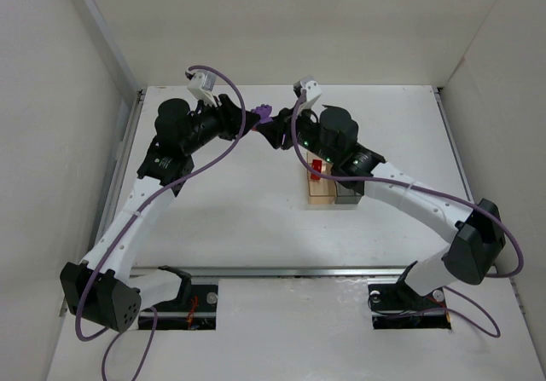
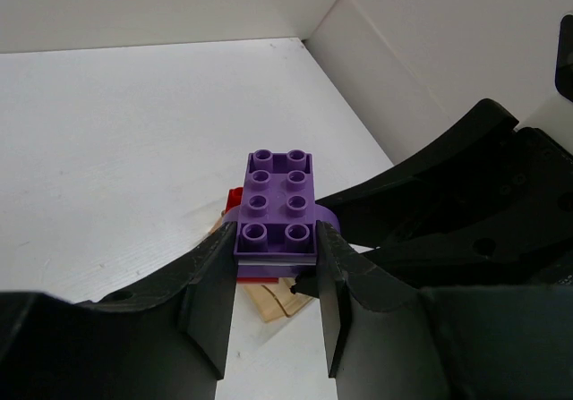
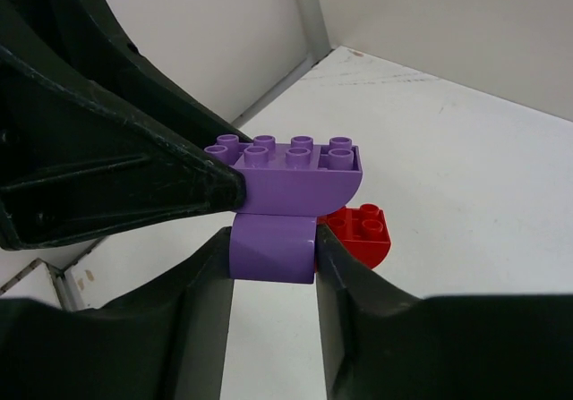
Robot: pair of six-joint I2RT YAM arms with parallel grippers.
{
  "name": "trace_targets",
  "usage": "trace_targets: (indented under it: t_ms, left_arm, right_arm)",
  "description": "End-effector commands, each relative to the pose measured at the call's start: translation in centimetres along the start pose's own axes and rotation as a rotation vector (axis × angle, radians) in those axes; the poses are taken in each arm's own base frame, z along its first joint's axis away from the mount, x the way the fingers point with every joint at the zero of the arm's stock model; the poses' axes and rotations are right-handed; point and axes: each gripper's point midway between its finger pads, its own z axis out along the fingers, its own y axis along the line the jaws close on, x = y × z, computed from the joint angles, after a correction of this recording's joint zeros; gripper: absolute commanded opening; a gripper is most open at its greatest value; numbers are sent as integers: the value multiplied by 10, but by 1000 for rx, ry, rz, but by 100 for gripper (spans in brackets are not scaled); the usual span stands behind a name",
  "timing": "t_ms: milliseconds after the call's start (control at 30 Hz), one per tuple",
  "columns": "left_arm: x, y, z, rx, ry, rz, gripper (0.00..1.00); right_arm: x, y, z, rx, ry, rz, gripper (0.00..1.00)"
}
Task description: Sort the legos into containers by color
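Two purple legos are stacked and held in the air between the arms. My left gripper is shut on the upper studded purple lego. My right gripper is shut on the lower smooth purple lego, under the studded one. A red lego shows just behind this pair; I cannot tell if it touches them. The amber container and dark grey container stand side by side mid-table, partly under the right arm. Another red lego lies in the amber one.
White walls enclose the table on the left, back and right. The right arm's forearm stretches over the containers. The left arm runs along the table's left side.
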Motion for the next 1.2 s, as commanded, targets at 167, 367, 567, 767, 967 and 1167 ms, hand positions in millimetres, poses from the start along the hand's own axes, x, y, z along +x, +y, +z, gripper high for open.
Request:
trace_targets:
  t_ms: [167,367,567,767,967,1167]
  left_arm:
    - [-18,-19,-10,64,-61,59,0]
    - [-26,-21,-5,73,-80,89,0]
    - [-44,-26,12,100,-102,125,0]
    - [-42,-23,32,119,-74,118,0]
    - [-29,-38,63,173,-31,191,0]
    - [52,-18,118,153,159,296,0]
  right_arm:
    - [-28,4,3,8,-79,-1,0]
    - [-2,-17,-17,95,-43,-28,0]
    - [32,-43,-42,209,3,-30,0]
    - [60,-65,-65,318,65,-29,0]
    - [58,-105,-101,480,58,7,0]
    - [28,-190,-195,929,35,37,0]
